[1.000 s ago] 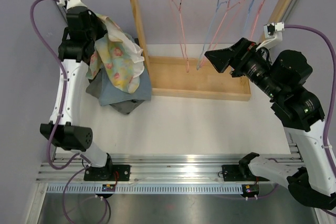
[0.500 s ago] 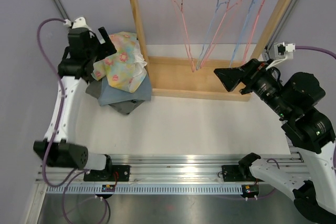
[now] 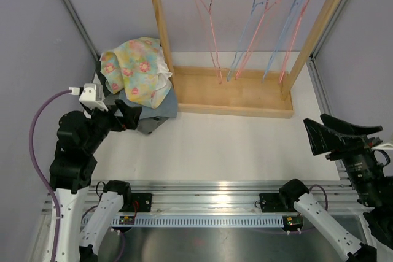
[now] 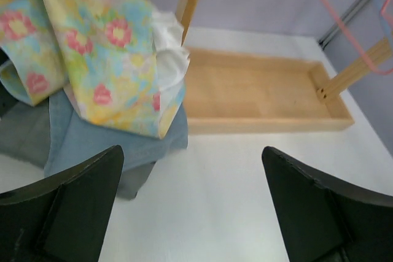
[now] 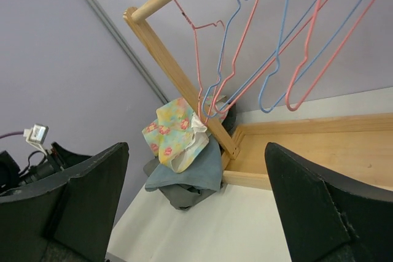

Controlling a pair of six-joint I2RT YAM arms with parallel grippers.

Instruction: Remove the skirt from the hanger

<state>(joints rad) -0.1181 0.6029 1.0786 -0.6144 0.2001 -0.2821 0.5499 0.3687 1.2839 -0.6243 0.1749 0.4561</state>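
The skirt (image 3: 135, 69), yellow with pink flowers, lies crumpled on top of a pile of clothes left of the wooden rack (image 3: 236, 93). It shows in the left wrist view too as the skirt (image 4: 98, 53), and in the right wrist view as the skirt (image 5: 175, 133). Several bare pink and blue wire hangers (image 3: 212, 29) hang from the rod; the hangers (image 5: 245, 41) carry no cloth. My left gripper (image 3: 126, 116) is open and empty, near the pile's front; the left gripper (image 4: 193, 207) looks at it from in front. My right gripper (image 3: 334, 133) is open and empty at the near right; the right gripper (image 5: 196, 207) frames the rack.
Under the skirt lie a blue garment (image 3: 163, 105) and a grey one (image 3: 147, 124). The rack's tray-like base (image 4: 258, 90) stands on the back of the white table (image 3: 233, 145). Purple walls close in the left, back and right. A metal rail (image 3: 209, 191) runs along the near edge.
My left gripper opened and let the skirt drop onto the pile, then pulled back toward the near edge. The right arm withdrew from the rack to the near right.
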